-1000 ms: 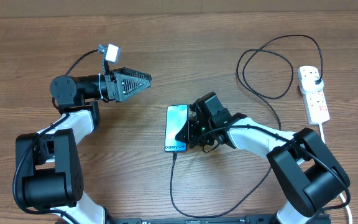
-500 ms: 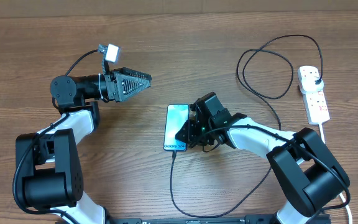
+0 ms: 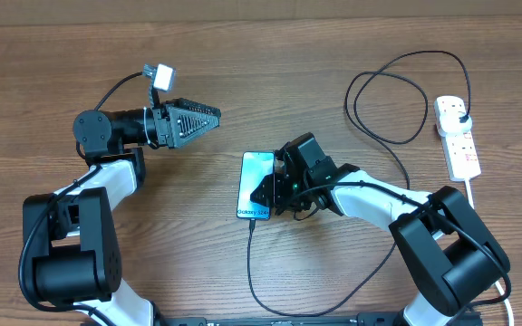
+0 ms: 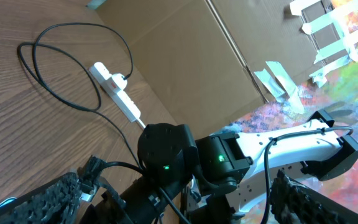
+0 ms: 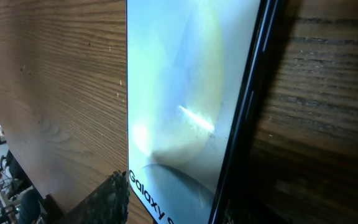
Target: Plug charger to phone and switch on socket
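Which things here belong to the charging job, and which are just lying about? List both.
Job: phone; charger; socket.
Lying about: cardboard panel at the back.

Wood-grain table (image 3: 62,54), seen from overhead: the phone (image 3: 256,181) lies flat and screen-up, right against the jaws of the right gripper (image 3: 273,190), its "Galaxy S24" end pointing back toward the robot. The charger (image 3: 249,263), a thin black cable, meets that end, sweeps along the table's near side behind the jaws, then lies in wide loops well beyond them. It ends at a white plug in the socket (image 3: 458,138), a white strip lying well apart from the jaws. The strip's thick white cord (image 3: 473,188) trails toward the near edge.
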Motion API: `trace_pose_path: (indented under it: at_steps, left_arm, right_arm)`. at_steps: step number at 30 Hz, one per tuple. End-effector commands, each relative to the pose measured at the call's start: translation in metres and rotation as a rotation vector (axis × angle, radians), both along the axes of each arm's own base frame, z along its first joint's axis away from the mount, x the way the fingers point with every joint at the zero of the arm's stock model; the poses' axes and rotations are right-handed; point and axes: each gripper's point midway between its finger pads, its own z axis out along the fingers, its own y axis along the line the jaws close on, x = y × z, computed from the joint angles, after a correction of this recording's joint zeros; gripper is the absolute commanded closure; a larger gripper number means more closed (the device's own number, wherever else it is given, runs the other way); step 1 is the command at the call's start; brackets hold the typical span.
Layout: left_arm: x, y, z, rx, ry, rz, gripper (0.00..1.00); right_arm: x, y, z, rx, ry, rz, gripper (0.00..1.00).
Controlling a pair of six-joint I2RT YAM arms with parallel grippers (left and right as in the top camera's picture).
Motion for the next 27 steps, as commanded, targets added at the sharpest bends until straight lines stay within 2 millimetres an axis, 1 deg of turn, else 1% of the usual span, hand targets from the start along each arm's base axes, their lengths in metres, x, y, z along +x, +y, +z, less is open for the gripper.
trace_pose_path:
  at_steps: [1,9,12,27]
  left_arm:
    - [-0.005,-0.001,0.007,0.013,-0.056,-0.016,0.01]
    - [-0.005,-0.001,0.007,0.014,-0.056,-0.016,0.01]
    - [-0.005,-0.001,0.007,0.013,-0.056,-0.016,0.00]
    - [-0.005,-0.001,0.007,0.013,-0.056,-0.016,0.00]
  right_arm:
    - [0.003,-0.010,-0.015,-0.073,-0.014,-0.025,0.52]
    - [0.004,-0.010,-0.014,-0.070,-0.019,-0.025,0.53]
    - [0.004,-0.009,-0.013,-0.067,-0.023,-0.025,0.56]
    - [0.013,-0.004,-0.008,-0.040,-0.063,-0.028,0.57]
